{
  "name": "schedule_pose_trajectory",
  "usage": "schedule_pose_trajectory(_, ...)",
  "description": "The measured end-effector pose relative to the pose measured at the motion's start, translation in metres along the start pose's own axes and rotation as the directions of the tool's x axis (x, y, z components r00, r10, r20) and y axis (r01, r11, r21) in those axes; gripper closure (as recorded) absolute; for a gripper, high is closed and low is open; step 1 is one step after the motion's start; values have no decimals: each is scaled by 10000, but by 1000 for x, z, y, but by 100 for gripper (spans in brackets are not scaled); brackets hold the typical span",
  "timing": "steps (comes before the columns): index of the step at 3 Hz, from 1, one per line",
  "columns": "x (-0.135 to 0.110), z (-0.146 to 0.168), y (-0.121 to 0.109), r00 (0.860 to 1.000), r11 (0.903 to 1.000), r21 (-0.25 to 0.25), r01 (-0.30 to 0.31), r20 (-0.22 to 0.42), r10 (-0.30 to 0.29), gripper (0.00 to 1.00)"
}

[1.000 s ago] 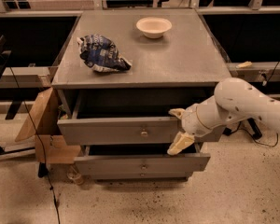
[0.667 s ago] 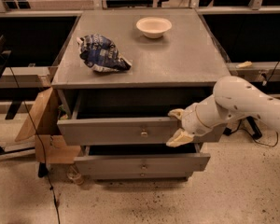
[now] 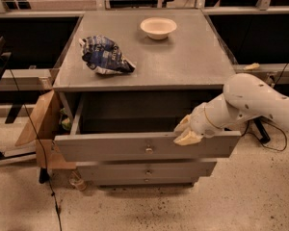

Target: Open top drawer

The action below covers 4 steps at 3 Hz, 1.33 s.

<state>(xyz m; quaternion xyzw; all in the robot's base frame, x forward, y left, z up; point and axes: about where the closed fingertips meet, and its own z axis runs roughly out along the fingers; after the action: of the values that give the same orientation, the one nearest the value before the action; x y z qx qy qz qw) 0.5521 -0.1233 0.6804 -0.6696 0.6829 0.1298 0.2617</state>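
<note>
The top drawer (image 3: 106, 147) of the grey cabinet (image 3: 183, 61) is pulled out towards the camera, and its dark inside shows. Its wide plain front has a small round metal knob (image 3: 148, 150) at the centre. My gripper (image 3: 185, 131) is at the top edge of the drawer front, right of the knob. Its cream fingers (image 3: 188, 138) stand a little apart, one just behind the edge and one on it. The white arm (image 3: 250, 102) reaches in from the right.
A white bowl (image 3: 158, 27) and a crumpled blue bag (image 3: 105, 56) lie on the cabinet top. Another drawer sits open below. A cardboard box (image 3: 41, 124) leans at the cabinet's left. Cables (image 3: 267, 138) run on the floor at the right.
The top drawer has slid further out towards the camera. The gripper's fingers have come closer together at the drawer front's top edge.
</note>
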Motion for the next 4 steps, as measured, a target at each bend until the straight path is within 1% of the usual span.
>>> schedule_pose_trajectory(1,-1,-2,0,10000,10000,0,0,-2,0,100)
schedule_pose_trajectory(2,3,-3,6,10000,10000,-42,-1,-94,1,81)
schedule_pose_trajectory(3,5,-5,18,9998,9999,-100,81,-181,-83,58)
schedule_pose_trajectory(4,2,-8,28,9993,9995,-139,270,-254,-274,34)
